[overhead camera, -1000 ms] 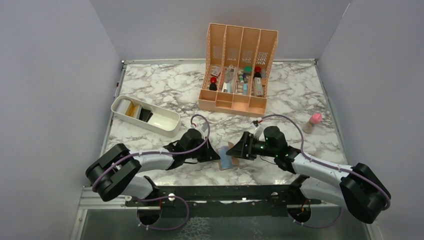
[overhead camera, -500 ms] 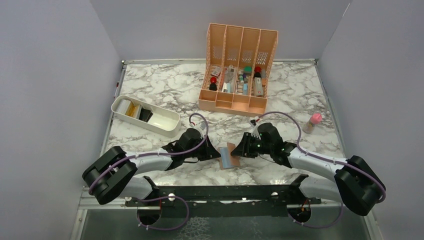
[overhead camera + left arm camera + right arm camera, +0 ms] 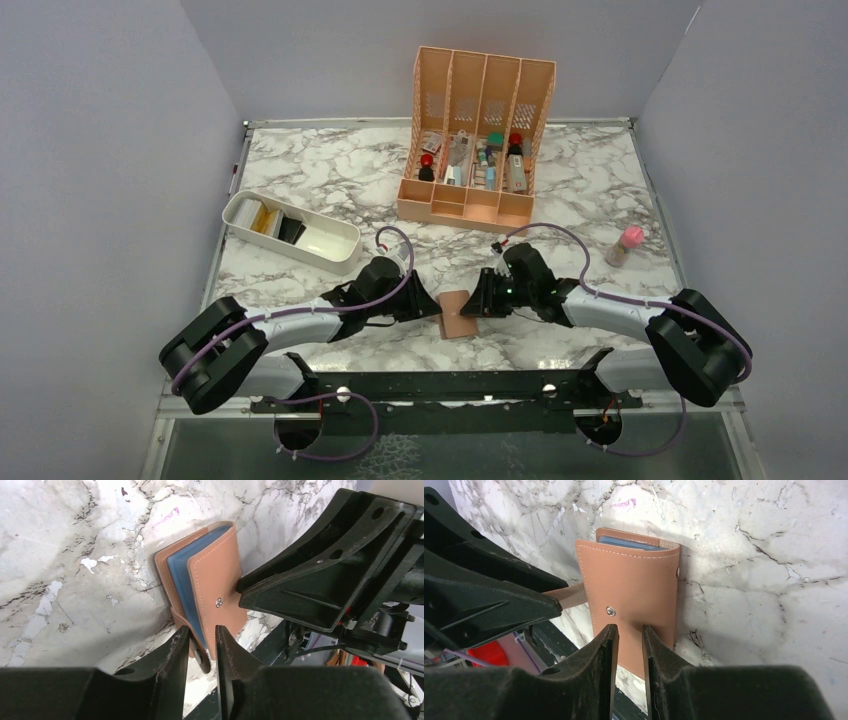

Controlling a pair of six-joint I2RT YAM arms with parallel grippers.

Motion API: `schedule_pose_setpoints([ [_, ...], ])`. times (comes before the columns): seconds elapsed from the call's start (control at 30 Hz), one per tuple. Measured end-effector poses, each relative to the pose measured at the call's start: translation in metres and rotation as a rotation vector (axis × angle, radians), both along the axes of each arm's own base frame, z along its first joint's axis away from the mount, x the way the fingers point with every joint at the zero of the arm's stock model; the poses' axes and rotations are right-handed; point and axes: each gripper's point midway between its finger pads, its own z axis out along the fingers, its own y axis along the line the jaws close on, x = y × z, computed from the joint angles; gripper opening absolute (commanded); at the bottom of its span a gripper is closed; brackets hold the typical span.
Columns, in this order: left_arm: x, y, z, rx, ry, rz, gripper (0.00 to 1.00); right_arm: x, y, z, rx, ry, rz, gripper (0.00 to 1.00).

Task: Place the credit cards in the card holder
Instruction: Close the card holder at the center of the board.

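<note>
Marble tbl [image 3: 330, 170], white tray [image 3: 330, 240], peach organizer [image 3: 465, 210], pink-cap btl [image 3: 626, 243], brown card holder [image 3: 458, 318].

Brown card holder [image 3: 458, 316], folded almost closed, flat on the marble table [image 3: 330, 170], blue inner leaves showing, snap tab unfastened

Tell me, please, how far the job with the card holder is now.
Not done yet: the card holder lies folded over on the marble table, brown cover up, only a blue edge showing; no loose card beside it. In hand: the left gripper has the snap tab between its fingertips; the right gripper sits over the cover's near edge. Left: the tab is not yet pressed onto its stud.
</note>
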Motion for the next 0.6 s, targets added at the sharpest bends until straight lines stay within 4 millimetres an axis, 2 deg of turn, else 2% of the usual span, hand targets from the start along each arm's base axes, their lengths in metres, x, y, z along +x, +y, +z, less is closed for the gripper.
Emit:
schedule_pose_setpoints([
  [0.2, 0.0011, -0.0011, 0.0104, -0.025, -0.023, 0.001, 0.32, 0.0008, -0.0007, -0.0007, -0.026, 0.012, 0.002, 0.28],
  [0.6, -0.0019, -0.0011, 0.0093, -0.033, -0.02, -0.01, 0.36, -0.0005, 0.0015, -0.0039, -0.058, 0.022, 0.006, 0.25],
])
